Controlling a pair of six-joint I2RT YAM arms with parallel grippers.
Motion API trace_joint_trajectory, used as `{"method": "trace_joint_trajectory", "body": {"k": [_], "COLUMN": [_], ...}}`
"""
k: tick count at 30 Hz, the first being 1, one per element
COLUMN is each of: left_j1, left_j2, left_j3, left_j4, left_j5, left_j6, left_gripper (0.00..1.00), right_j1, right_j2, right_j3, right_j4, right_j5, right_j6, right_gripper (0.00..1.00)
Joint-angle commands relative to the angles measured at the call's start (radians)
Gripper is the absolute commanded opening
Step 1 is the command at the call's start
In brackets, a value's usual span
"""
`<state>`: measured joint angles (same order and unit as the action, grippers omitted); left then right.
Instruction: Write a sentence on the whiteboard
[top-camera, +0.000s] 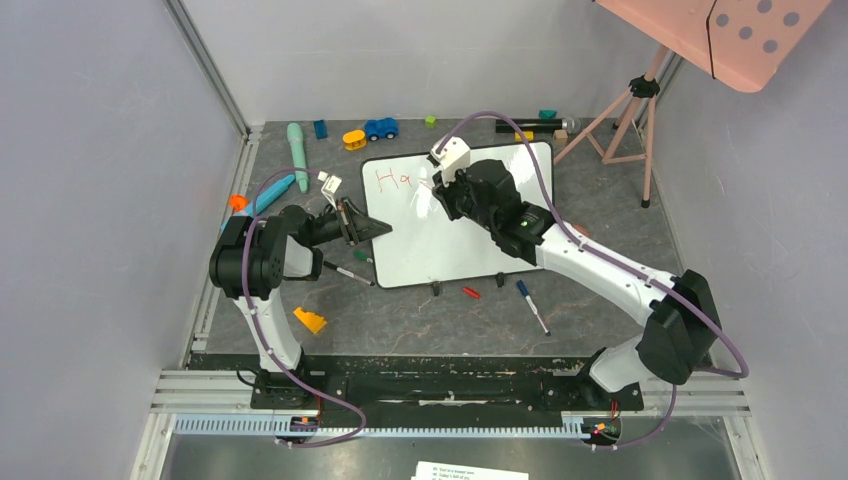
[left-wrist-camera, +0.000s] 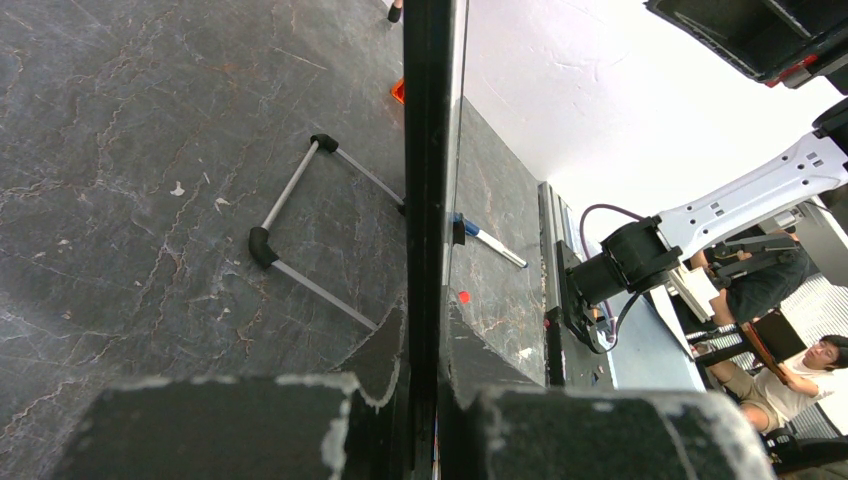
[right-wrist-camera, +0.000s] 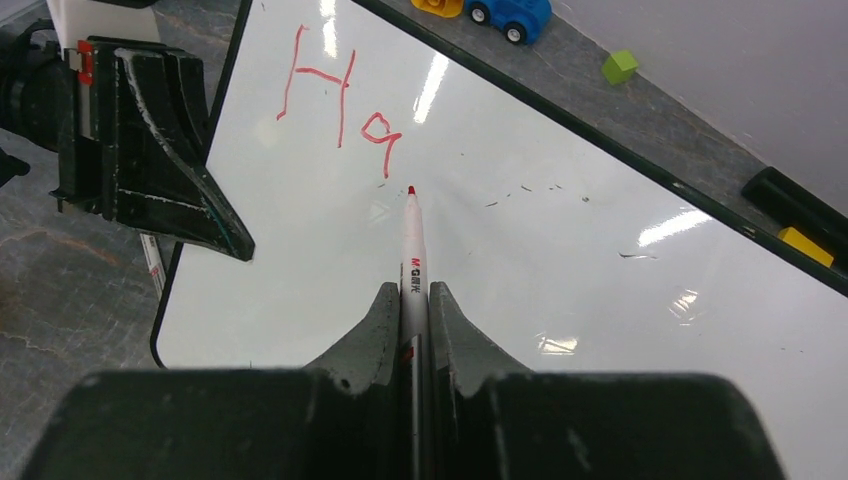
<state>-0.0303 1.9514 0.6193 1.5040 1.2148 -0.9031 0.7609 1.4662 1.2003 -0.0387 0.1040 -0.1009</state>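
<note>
My right gripper grips the red marker, tip just lower-right of the sentence, so far "Ha". Left gripper clamps the whiteboard edge.

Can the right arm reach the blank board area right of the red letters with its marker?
Probably yes. The right gripper holds the marker, its tip close beside the sentence; the whiteboard beyond is bare, and the left gripper clamps its left edge.

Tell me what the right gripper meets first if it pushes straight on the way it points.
The right gripper holds a red marker out ahead, so its tip would meet the whiteboard first, near the red "Ha". Whether it already touches is unclear.
</note>
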Motion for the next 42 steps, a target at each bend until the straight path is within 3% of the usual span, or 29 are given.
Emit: {"method": "trace_joint_trajectory", "body": {"k": [1, 42], "left_j1": [-0.007, -0.007], "left_j2": [-0.007, -0.007], "left_j3": [-0.008, -0.008], "left_j4": [0.053, 0.053], "left_j5": [0.009, 0.009], "left_j6": [0.087, 0.087], "left_gripper": [0.02, 0.02], "right_j1": [-0.001, -0.002], "right_j2": [0.017, 0.124], "right_j3": [0.053, 0.125], "right_j4": [0.04, -0.028], "right_j5": [0.047, 0.097], "right_j6": [0.0, -0.02], "right_gripper": [0.0, 0.0]}}
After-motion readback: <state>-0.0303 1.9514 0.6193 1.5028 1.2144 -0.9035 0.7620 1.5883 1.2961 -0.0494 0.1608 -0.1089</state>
